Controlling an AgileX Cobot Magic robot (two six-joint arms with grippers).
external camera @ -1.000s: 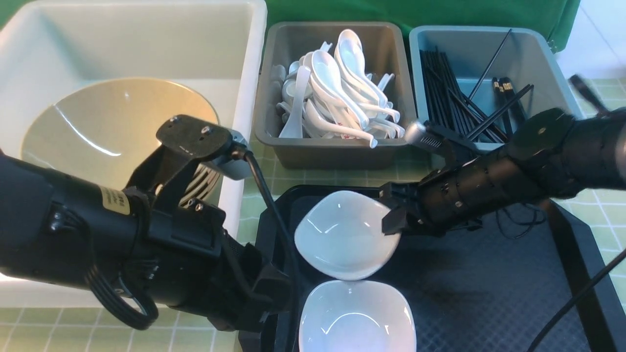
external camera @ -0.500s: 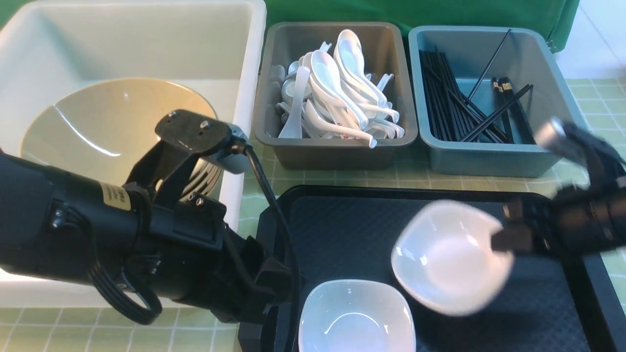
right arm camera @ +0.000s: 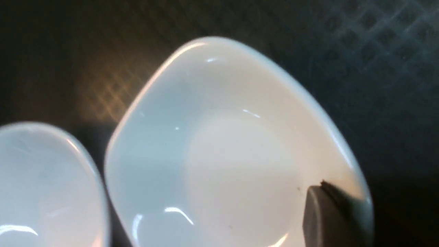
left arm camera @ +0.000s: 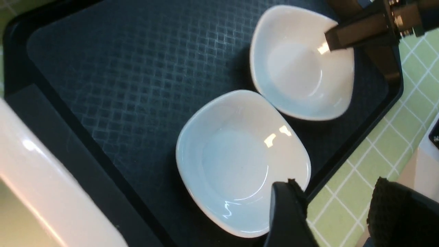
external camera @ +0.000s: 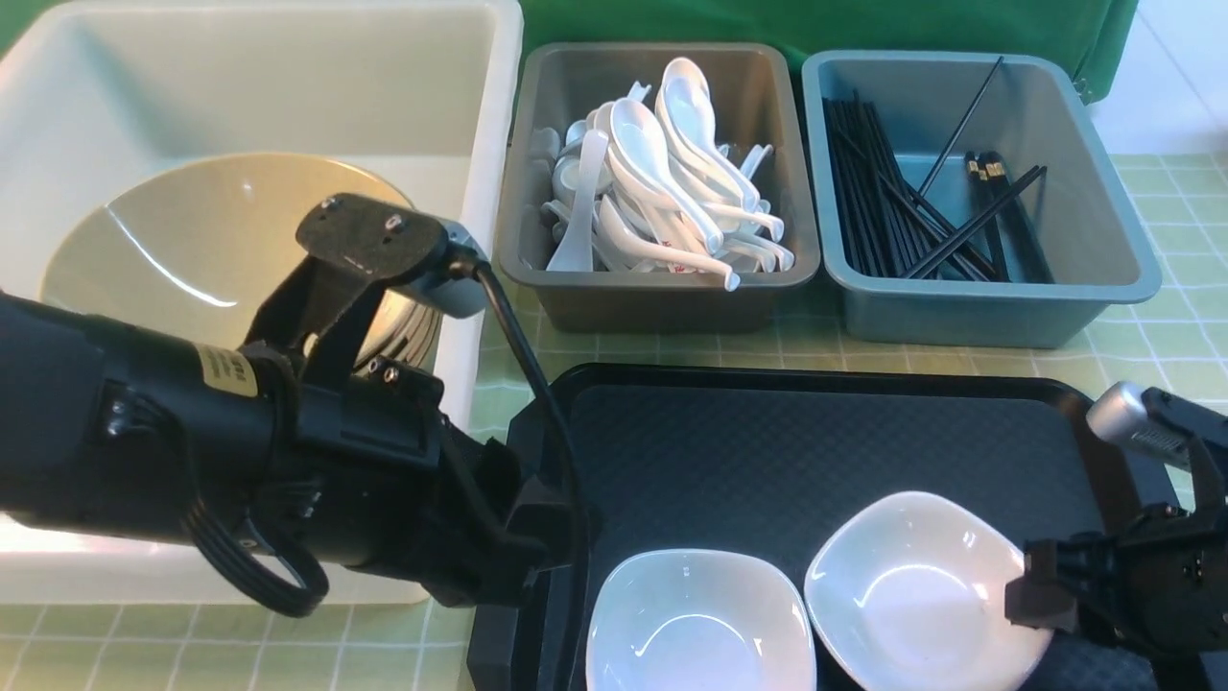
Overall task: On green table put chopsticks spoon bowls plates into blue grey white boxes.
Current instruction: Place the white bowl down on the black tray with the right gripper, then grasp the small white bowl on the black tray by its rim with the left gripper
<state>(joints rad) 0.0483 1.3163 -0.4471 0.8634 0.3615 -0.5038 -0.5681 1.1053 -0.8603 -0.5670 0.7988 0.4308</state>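
The left arm (external camera: pixel 144 461) hides part of the bowl (external camera: pixel 192 240); the front view's lower edge cuts off the near plate (external camera: pixel 700 624).

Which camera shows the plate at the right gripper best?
The left wrist view: nearly the whole plate shows from above, with the right gripper at one corner. The front view cuts off its near edge and the gripper hides one corner. The right wrist view is close and cropped, showing mostly its inside and one finger.

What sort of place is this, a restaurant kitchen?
Probably a staged dish-sorting bench, not a kitchen: a grey tub of spoons, a blue tub of chopsticks, and a black robot arm.
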